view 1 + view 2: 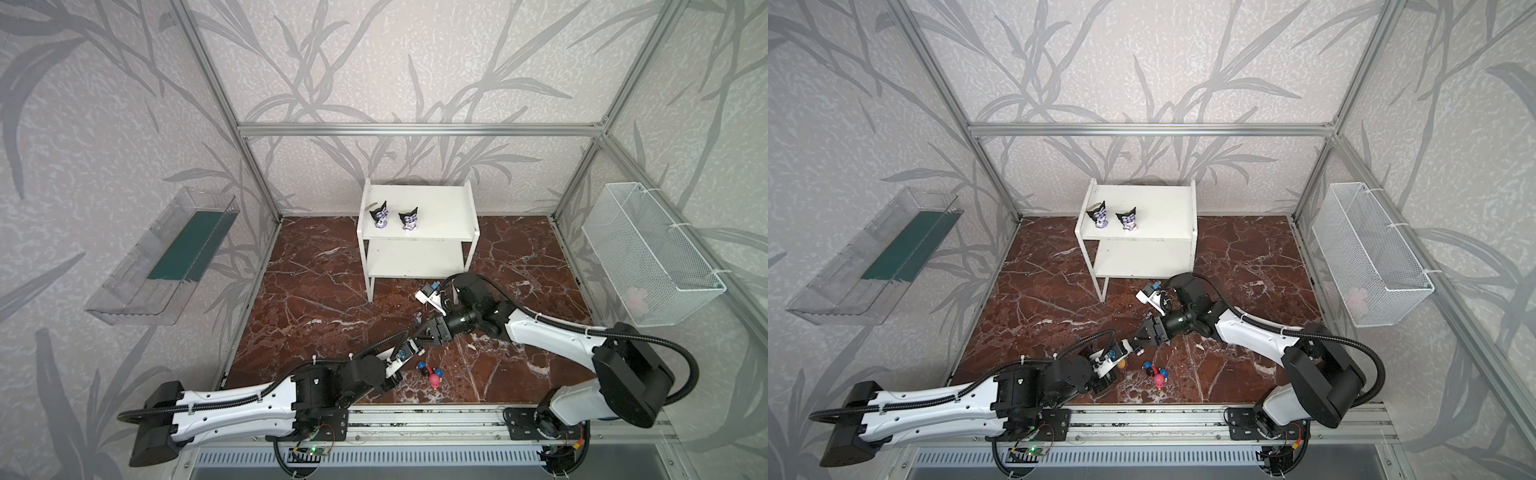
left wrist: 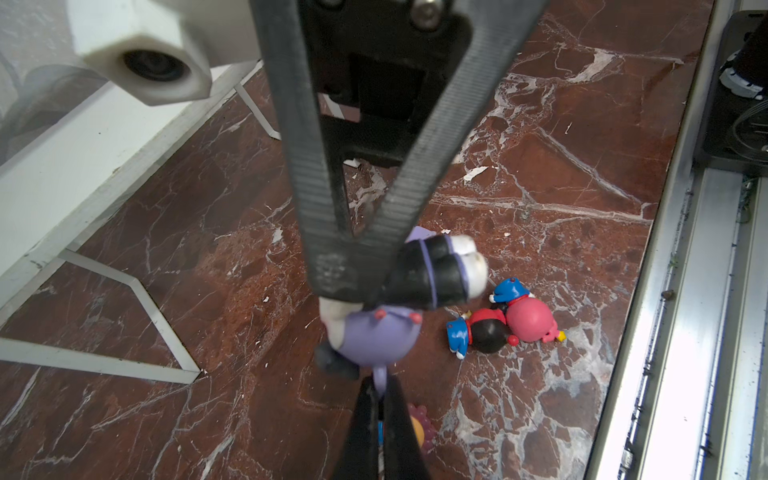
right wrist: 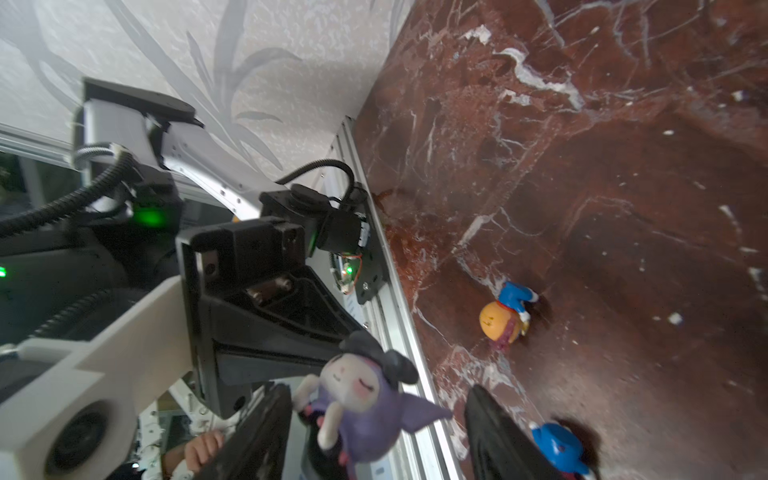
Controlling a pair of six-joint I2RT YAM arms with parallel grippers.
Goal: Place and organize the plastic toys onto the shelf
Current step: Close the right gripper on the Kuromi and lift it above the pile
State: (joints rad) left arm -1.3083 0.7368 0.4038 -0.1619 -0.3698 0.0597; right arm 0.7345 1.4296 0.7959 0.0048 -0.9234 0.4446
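A lavender big-headed toy point(image 2: 376, 336) hangs above the marble floor. My left gripper point(image 2: 379, 384) is shut on a thin lavender point of its head. My right gripper point(image 3: 378, 392) is open, one finger on each side of this toy point(image 3: 365, 419). In a top view both grippers meet nose to nose point(image 1: 1136, 340). The white shelf point(image 1: 432, 199) stands at the back with two black pointed-ear toys point(image 1: 380, 216) point(image 1: 409, 218) on its top board. On the floor lie a black-red-headed toy point(image 2: 486, 332), a pink-headed one point(image 2: 530, 320), an orange-headed one point(image 3: 498, 322) and a small grey one point(image 1: 418, 318).
A clear plastic tray point(image 1: 166, 257) hangs on the left wall and a white mesh basket point(image 1: 648, 253) on the right wall. The shelf's thin front leg point(image 1: 370, 291) stands close behind the grippers. An aluminium rail point(image 1: 415, 419) runs along the floor's front edge.
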